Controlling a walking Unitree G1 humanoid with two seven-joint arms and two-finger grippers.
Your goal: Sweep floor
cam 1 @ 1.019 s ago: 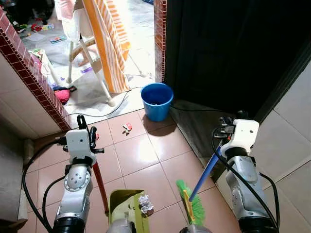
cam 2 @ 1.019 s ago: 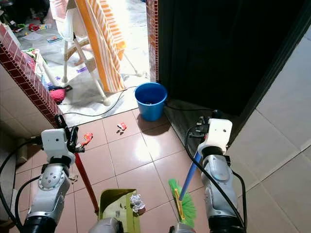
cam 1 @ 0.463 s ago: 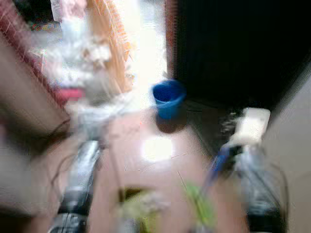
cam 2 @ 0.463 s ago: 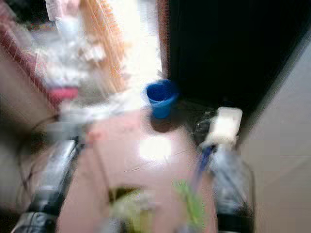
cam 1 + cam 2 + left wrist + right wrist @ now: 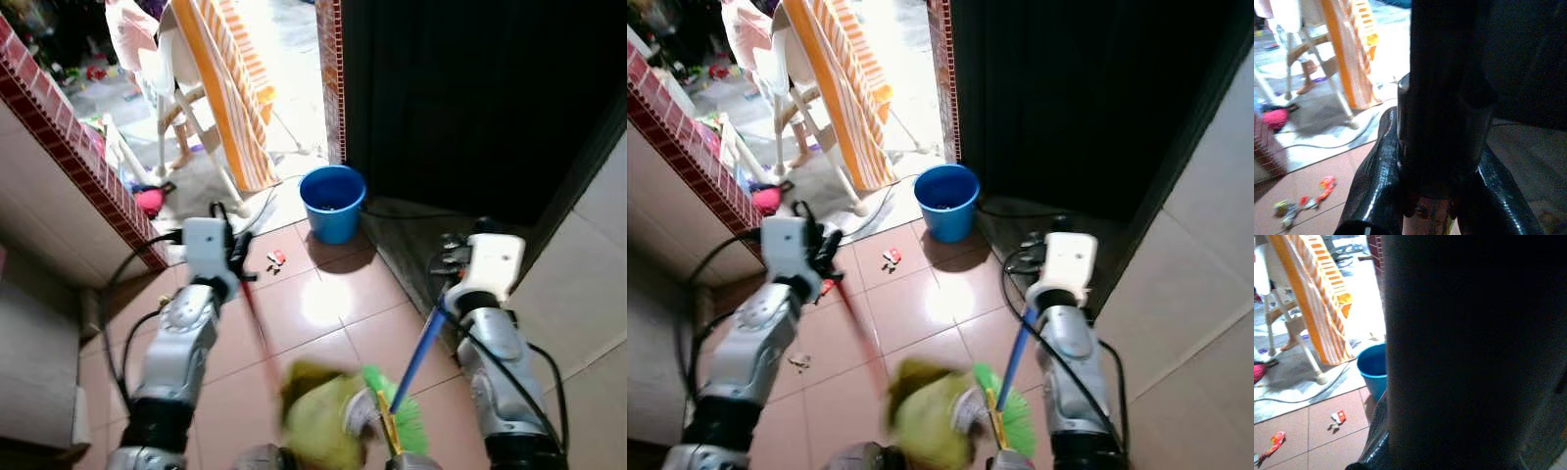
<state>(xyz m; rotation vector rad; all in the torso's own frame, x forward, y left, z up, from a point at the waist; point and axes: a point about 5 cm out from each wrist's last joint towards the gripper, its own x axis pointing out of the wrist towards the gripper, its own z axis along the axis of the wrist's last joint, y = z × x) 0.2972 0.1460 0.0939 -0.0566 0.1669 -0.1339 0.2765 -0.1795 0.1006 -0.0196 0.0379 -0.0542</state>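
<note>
Evidently the robot is carrying its tools toward the litter, so the dustpan (image 5: 318,421) should stay level, or the crumpled paper riding in it will spill. The left gripper (image 5: 235,257) is closed round the dustpan's red handle (image 5: 257,328); the right gripper (image 5: 453,262) is clamped on the broom (image 5: 411,367). Scraps (image 5: 276,259) lie on glossy brown tiles (image 5: 323,299) just before the blue bucket (image 5: 332,203), which stands at a sunlit doorway beside an orange-striped cloth (image 5: 230,88).
</note>
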